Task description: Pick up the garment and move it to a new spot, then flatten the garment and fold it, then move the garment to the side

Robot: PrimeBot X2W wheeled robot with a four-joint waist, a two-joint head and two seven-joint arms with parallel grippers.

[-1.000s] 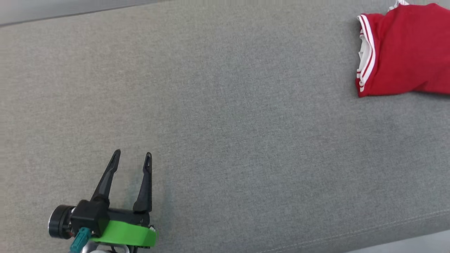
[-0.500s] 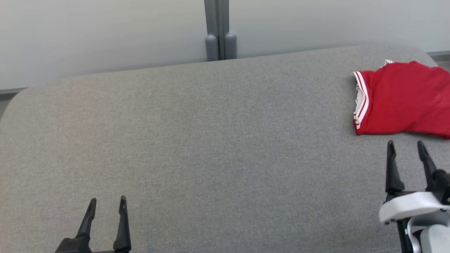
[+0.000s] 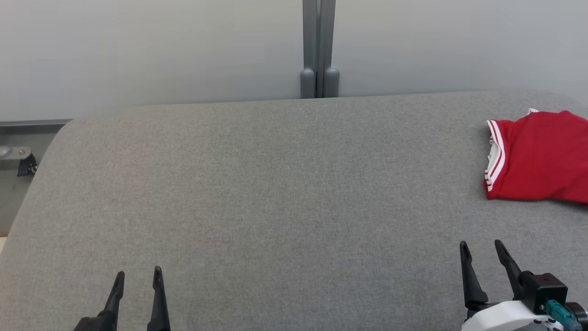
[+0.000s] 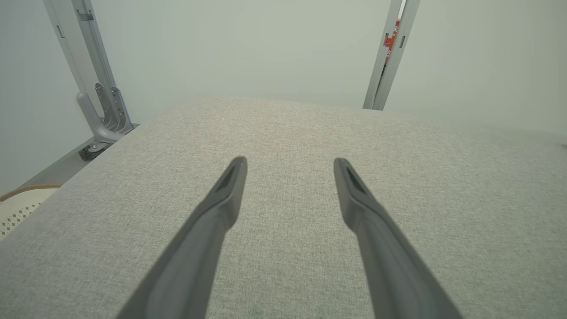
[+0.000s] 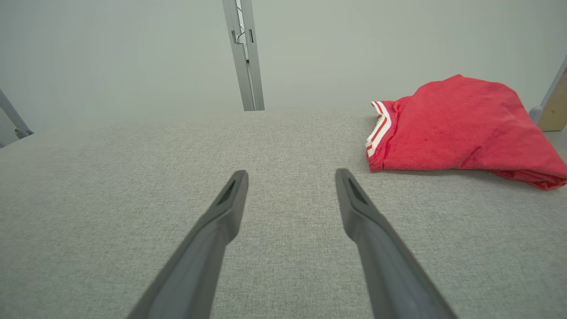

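The garment [image 3: 542,156] is a red shirt with white-striped trim, lying folded in a bundle at the far right of the grey fabric table [image 3: 275,193]. In the right wrist view the garment [image 5: 460,126] sits ahead and to the right of my fingers. My right gripper [image 3: 481,248] is open and empty near the front right, well short of the shirt; its gap [image 5: 291,177] frames bare cloth. At the front left my left gripper [image 3: 138,277] stands open, nothing in it, with its fingertips spread [image 4: 290,165] over bare table.
A grey upright post [image 3: 319,50] stands behind the table's far edge against a pale wall. The table's rounded left corner [image 3: 55,142] drops off beside a metal bracket [image 3: 18,161]. Another post and bracket [image 4: 95,97] show in the left wrist view.
The head camera has tilted up, bringing the wall and far table edge into view. The right gripper has come into view at the lower right. The garment lies as before.
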